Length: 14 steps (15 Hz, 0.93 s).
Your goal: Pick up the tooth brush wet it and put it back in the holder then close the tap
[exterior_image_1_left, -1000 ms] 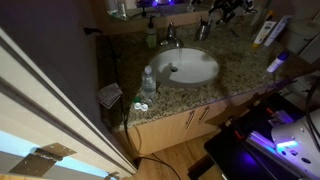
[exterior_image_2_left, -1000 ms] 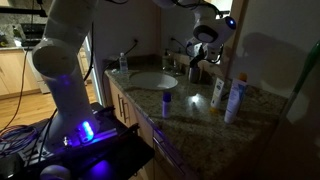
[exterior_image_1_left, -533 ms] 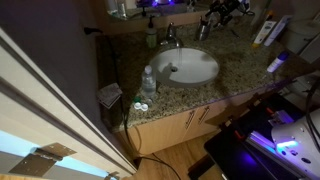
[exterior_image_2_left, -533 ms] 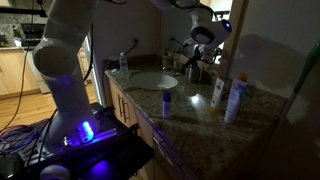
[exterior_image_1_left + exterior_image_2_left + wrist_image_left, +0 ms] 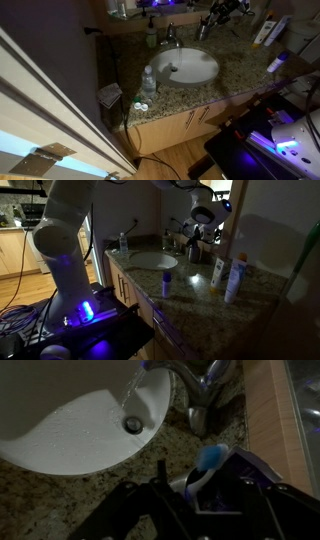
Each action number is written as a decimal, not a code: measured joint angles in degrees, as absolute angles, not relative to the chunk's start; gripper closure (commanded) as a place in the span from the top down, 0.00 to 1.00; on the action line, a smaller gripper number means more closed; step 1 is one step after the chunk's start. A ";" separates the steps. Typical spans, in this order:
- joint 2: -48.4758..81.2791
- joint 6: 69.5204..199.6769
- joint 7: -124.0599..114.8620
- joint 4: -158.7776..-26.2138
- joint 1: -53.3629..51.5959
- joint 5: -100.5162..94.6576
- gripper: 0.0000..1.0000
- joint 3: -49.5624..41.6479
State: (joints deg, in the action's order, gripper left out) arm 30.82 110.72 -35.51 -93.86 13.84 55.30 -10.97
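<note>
Toothbrush [image 5: 211,457] between fingers of tool [image 5: 203,495], grip unclear, white basin [image 5: 60,460] rim just beside, tap [image 5: 195,380] running

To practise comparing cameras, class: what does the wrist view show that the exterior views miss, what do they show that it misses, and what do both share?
Wrist view only: a blue-headed toothbrush close by the gripper. Exterior views only: the soap bottle, water bottle, tubes on the counter and the robot arm. Shared: the white basin, the tap and the gripper.
</note>
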 measured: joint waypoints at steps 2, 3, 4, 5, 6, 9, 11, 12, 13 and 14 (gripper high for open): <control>30.82 110.72 -35.51 -93.87 13.90 55.30 0.10 -11.05; 30.82 110.72 -35.51 -93.86 13.91 55.30 0.04 -11.13; 30.82 110.74 -35.51 -93.86 13.94 55.30 0.01 -11.20; 30.82 110.74 -35.51 -93.86 13.97 55.30 0.00 -11.27; 30.83 110.75 -35.51 -93.86 13.99 55.30 0.00 -11.34; 30.83 110.75 -35.50 -93.87 14.09 55.61 0.02 -11.37; 30.83 110.86 -35.43 -93.80 14.19 56.17 0.02 -11.37; 30.81 110.95 -35.38 -93.67 14.26 56.55 0.02 -11.37; 30.69 110.99 -35.27 -93.53 14.37 56.95 0.02 -11.38; 30.46 110.99 -35.23 -93.27 14.54 57.35 0.02 -11.38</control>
State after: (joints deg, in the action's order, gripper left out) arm 30.46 110.99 -35.23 -93.27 14.54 57.35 -11.38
